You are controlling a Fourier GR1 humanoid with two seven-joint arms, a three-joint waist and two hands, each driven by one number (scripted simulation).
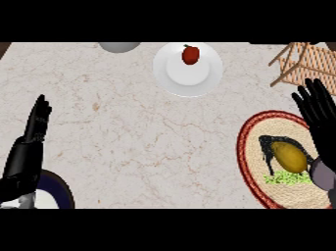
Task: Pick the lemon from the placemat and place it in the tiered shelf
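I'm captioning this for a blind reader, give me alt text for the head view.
A lemon lies on a round red-rimmed placemat at the right of a marble counter, the robot's open right hand beside it. A wooden tiered shelf stands behind; the left hand rests at the left.

Marble counter (127, 122) bears placemat (252, 162), plate (199, 78), shelf (322, 63).

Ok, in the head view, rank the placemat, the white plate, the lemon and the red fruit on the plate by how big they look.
1. Round placemat, though the bottom edge cuts it off.
2. White plate.
3. Lemon.
4. Red fruit, smallest; it sits farther from the camera, so its gap to the lemon is unsure.
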